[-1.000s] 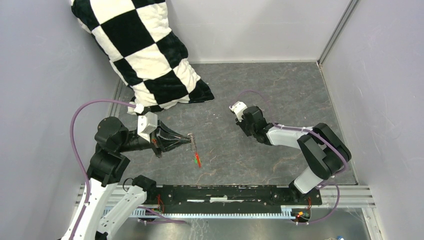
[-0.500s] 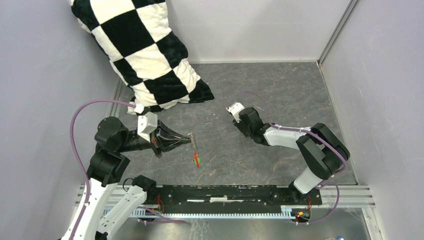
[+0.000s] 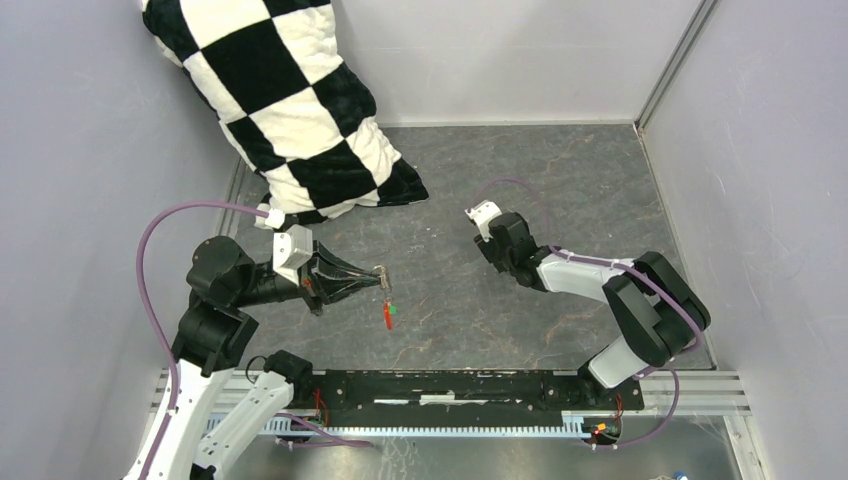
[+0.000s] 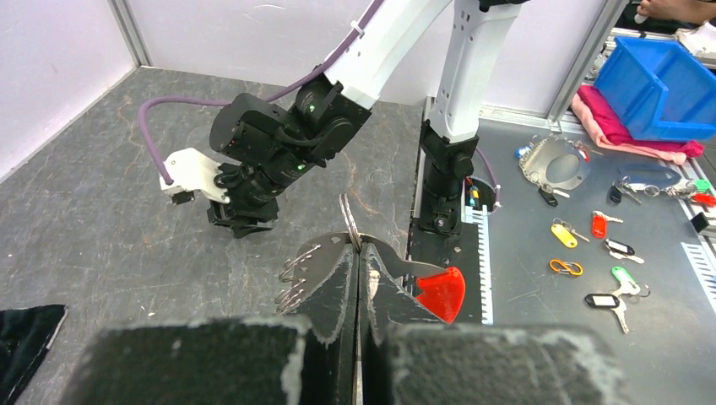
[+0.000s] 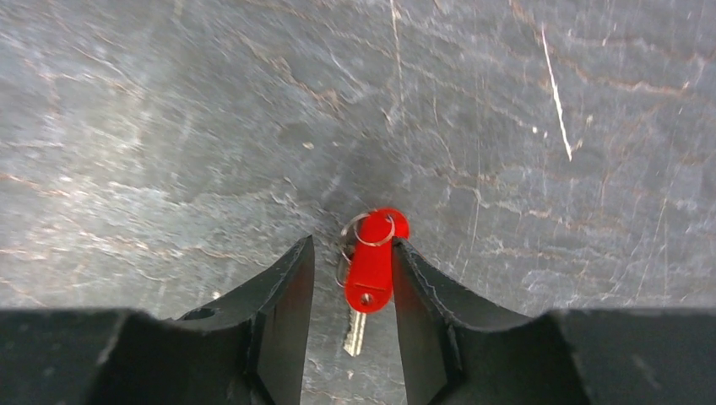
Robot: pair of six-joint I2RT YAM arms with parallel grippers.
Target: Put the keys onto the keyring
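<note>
Firmly, in the left gripper, pinches the keyring by its thin silver loop, jaws together on it, clear of the table; carries the red tag and green tag hanging below. In the right gripper, jaws apart, straddles the red-headed key. Has that key flat on the grey table, blade toward the wrist, well apart from the keyring.

The bench is dark grey, veined with pale streaks. At its far left corner lies a cushion in black-and-white checks. The keyring is silver, its long tag red, its small tag bright green. The keys show red plastic and silver metal between black fingers. The cables are purple.
</note>
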